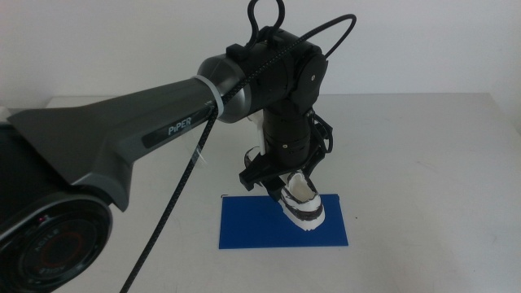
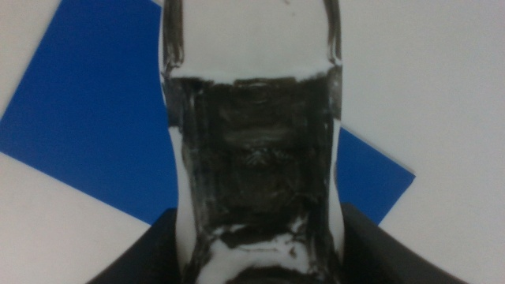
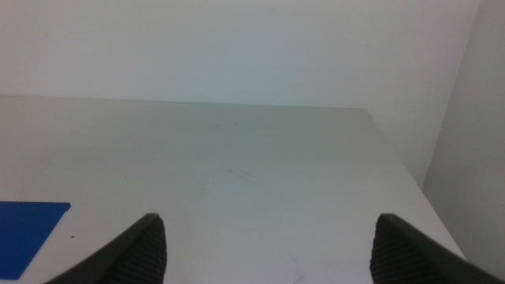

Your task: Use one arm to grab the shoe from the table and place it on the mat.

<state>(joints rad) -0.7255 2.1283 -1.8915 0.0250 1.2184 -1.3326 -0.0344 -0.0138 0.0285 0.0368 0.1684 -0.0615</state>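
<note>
One arm (image 1: 122,134) is at work in the middle view: the left arm reaches in from the left side, its forearm running level, its wrist bent straight down over the mat (image 1: 244,228). The left gripper (image 1: 289,181) has its jaws closed on the shoe (image 1: 303,203), which hangs tilted, toe down, over the mat's middle; whether the toe touches the mat cannot be told. The mat lies flat on the worktop (image 1: 423,163), with bare worktop on every side of it and wider room on its right.

Left wrist view: the shoe (image 2: 252,158) fills the centre, gripped between the jaws of the left gripper (image 2: 252,252). The mat (image 2: 87,110) shows on both sides of the shoe, with white worktop (image 2: 426,79) beyond its edges.

Right wrist view: the right gripper (image 3: 268,244) waits with jaws wide apart, holding nothing. Two corners of the mat (image 3: 28,229) are visible; the worktop (image 3: 237,158) extends to its far edge.
</note>
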